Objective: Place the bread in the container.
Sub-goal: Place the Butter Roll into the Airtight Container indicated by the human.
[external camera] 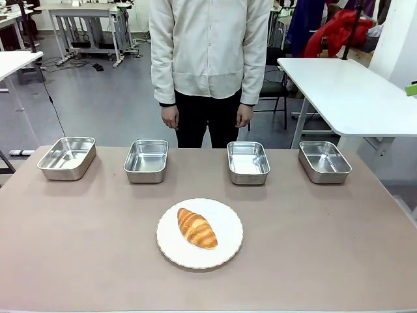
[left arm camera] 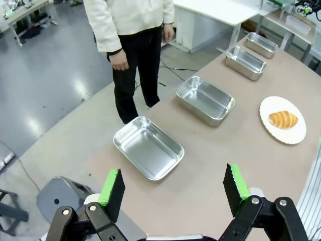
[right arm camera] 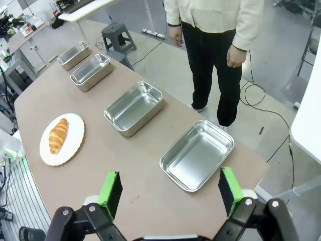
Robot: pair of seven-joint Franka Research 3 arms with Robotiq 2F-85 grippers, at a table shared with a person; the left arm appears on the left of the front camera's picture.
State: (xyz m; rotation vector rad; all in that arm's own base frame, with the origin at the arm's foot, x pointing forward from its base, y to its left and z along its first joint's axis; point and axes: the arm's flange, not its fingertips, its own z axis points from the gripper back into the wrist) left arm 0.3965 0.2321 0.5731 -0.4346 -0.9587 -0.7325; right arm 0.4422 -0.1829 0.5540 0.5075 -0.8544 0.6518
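Croissant (external camera: 197,228) on white scalloped plate (external camera: 228,222), lower centre of front view; four steel trays (external camera: 144,176) in a row above, which one unclear. Left pincer (left arm camera: 173,181), right pincer (right arm camera: 168,179) both spread, empty, well above table (external camera: 78,248). Advise a gentle grip across the thick middle

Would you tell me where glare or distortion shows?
Front view: sharp; glare whitens the floor of the shiny steel rectangular tray second from right. Left wrist view: lamp glare on the grey floor. Right wrist view: wide-angle lens bows the brown table's edge.
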